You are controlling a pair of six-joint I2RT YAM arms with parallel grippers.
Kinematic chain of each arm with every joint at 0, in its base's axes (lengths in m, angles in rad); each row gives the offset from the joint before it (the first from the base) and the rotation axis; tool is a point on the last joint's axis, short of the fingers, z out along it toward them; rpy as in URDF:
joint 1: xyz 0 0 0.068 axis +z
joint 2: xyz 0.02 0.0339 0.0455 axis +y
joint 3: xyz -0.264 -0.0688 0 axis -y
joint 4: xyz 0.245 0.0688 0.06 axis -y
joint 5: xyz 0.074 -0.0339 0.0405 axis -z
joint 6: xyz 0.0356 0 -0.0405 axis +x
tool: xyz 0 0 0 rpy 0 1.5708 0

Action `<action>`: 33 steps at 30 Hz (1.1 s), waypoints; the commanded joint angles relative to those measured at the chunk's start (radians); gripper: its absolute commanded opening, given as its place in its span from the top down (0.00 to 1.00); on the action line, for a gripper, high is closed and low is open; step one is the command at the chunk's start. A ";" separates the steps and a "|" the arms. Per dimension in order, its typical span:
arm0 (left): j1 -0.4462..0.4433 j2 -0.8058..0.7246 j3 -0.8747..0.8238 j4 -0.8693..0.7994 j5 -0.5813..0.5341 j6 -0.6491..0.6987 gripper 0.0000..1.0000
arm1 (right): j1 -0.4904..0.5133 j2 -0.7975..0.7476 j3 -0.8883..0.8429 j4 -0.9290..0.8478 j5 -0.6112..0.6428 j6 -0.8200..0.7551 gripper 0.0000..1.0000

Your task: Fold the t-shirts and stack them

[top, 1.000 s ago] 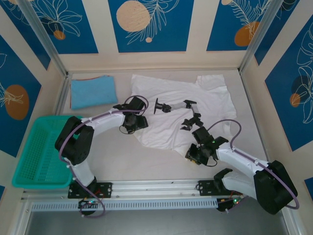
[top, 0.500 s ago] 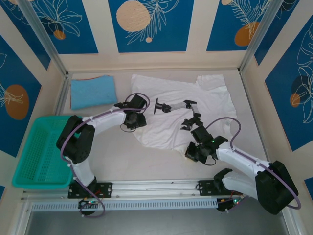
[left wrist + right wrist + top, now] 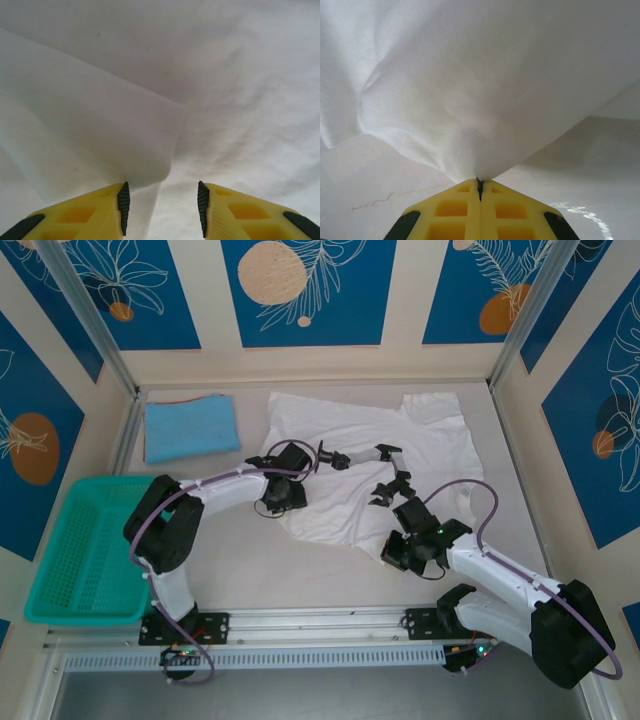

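Right wrist: we see right gripper [image 3: 480, 182] clenched on near hem of white shirt [image 3: 485, 75], cloth running away ahead. Left gripper [image 3: 161, 200] jaws apart, fold edge between them, unpinched. We judge left arm nearer that fold. Blue shirt [image 3: 190, 428] folded, back left.

We see the white t-shirt [image 3: 372, 445] spread mostly flat across the middle and right of the counter [image 3: 300, 575]. It is rumpled, with one short sleeve toward the far right corner and small black marks near its middle. Its near edge rises in a little tent where the right hand [image 3: 480, 184] pinches the cloth tight. In the left wrist view, a flap of the same shirt lies doubled over the layer beneath, its fold soft and rounded. The light-blue t-shirt [image 3: 192, 428] lies folded into a flat rectangle at the far left, well apart from the white one.
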 commanded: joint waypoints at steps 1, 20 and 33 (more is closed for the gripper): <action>-0.005 0.025 0.013 -0.024 -0.053 -0.007 0.59 | 0.006 0.009 0.034 -0.024 0.011 -0.010 1.00; -0.003 -0.125 0.005 -0.142 -0.165 0.087 0.95 | 0.007 0.001 0.059 -0.048 0.003 -0.028 1.00; -0.004 -0.558 -0.299 -0.332 -0.208 0.155 0.90 | 0.007 -0.057 0.123 -0.130 -0.022 -0.062 1.00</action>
